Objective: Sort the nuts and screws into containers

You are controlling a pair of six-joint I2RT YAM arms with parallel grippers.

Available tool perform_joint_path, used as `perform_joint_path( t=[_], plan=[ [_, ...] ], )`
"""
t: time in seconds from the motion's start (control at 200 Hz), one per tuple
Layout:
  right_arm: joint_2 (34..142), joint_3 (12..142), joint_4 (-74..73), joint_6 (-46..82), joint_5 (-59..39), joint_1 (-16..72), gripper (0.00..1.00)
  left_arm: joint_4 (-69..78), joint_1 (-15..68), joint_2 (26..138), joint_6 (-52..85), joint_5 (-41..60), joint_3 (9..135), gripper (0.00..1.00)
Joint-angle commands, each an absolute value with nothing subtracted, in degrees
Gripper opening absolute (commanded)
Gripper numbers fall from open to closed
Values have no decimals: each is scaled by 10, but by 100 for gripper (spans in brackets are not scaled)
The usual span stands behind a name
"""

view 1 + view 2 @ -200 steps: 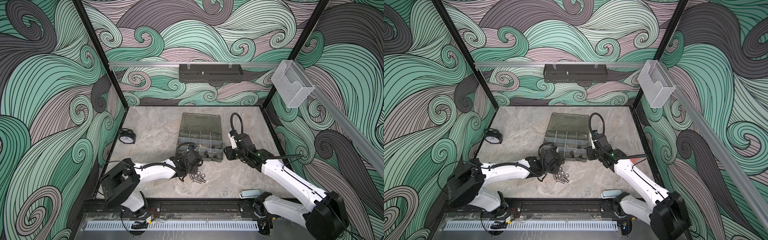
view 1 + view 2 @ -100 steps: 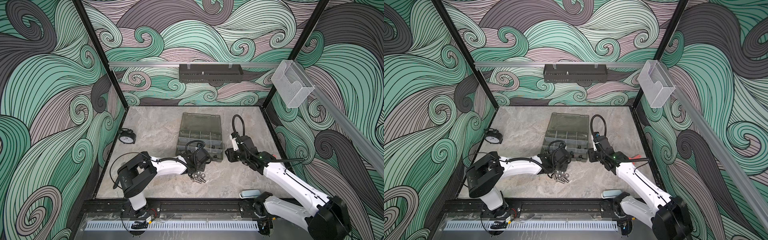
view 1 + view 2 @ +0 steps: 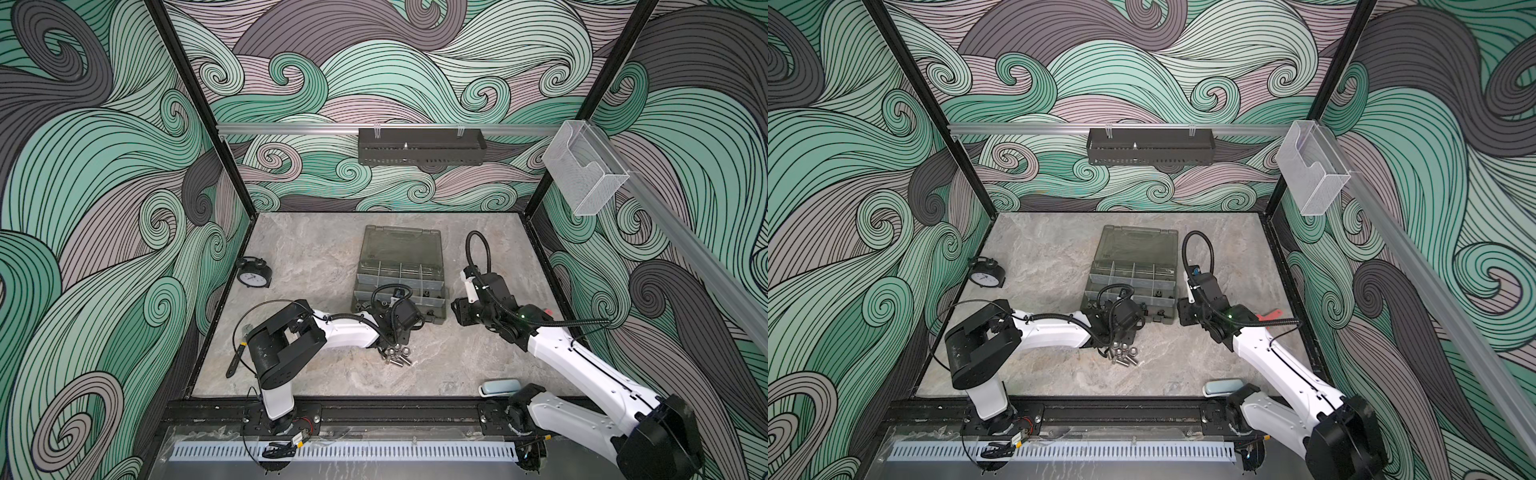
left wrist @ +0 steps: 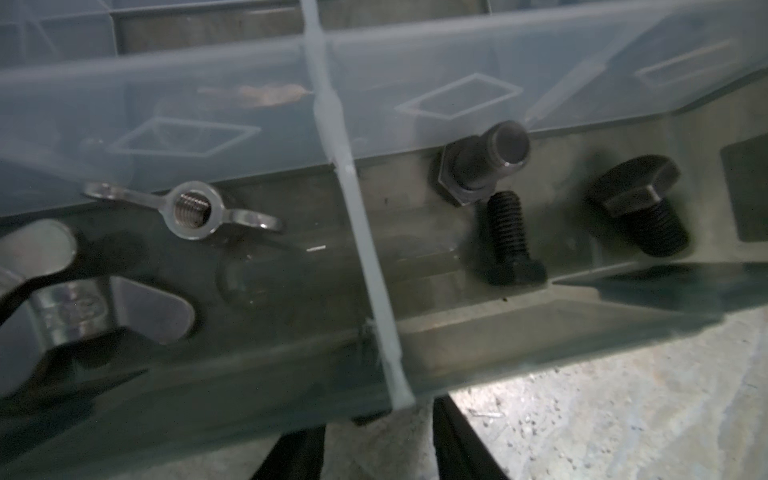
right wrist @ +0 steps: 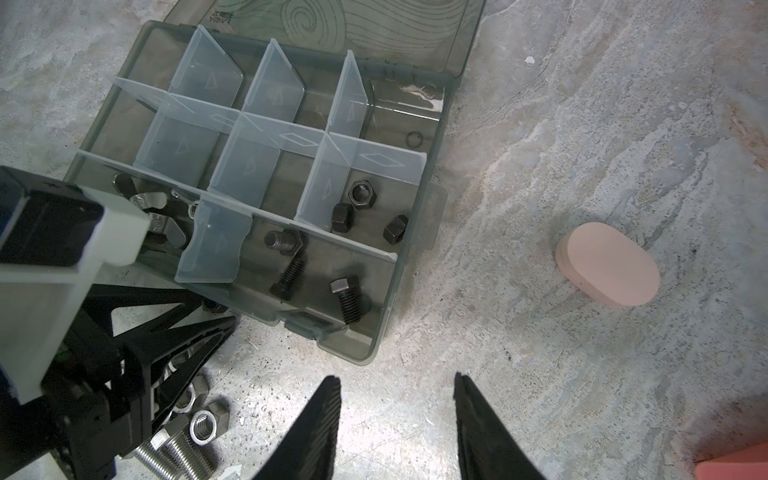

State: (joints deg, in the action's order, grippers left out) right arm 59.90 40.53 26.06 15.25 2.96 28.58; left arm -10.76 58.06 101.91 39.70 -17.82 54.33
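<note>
- Nearby, my left gripper [image 4: 374,440], jaws apart, crowds the organizer case [image 5: 380,320] at its front wall.
- My right gripper [image 5: 395,376], jaws also apart, overlooks open table [image 5: 540,395]; a pink oval pad [image 5: 609,270] lies near.

left hand [image 4: 374,449] tips hidden, wing nut [image 4: 112,309] blurred

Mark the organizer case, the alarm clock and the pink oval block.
organizer case [image 3: 401,245]: in a top view, on its open lid.
alarm clock [image 3: 254,276]: in a top view, centre of its dial.
pink oval block [image 5: 611,262]: right wrist view, middle of top face.
</note>
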Motion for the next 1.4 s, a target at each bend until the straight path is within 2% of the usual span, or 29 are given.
perform_joint_path(
  t=[0.0,0.41,0.6,0.825,1.221,1.396],
  plan=[
    [595,398,265,155,36,282,46,-121,582,1028,410,-201,559,45],
    [585,392,267,165,36,282,46,-115,574,1054,407,-200,569,40],
    [575,388,269,170,38,282,46,-109,574,1049,409,-196,559,30],
    [571,387,272,171,36,282,46,-116,574,1046,397,-183,559,24],
    [557,384,280,164,45,281,46,-174,607,1011,359,-180,584,23],
    [551,383,280,172,36,276,47,-182,607,996,342,-137,620,23]
  ],
)
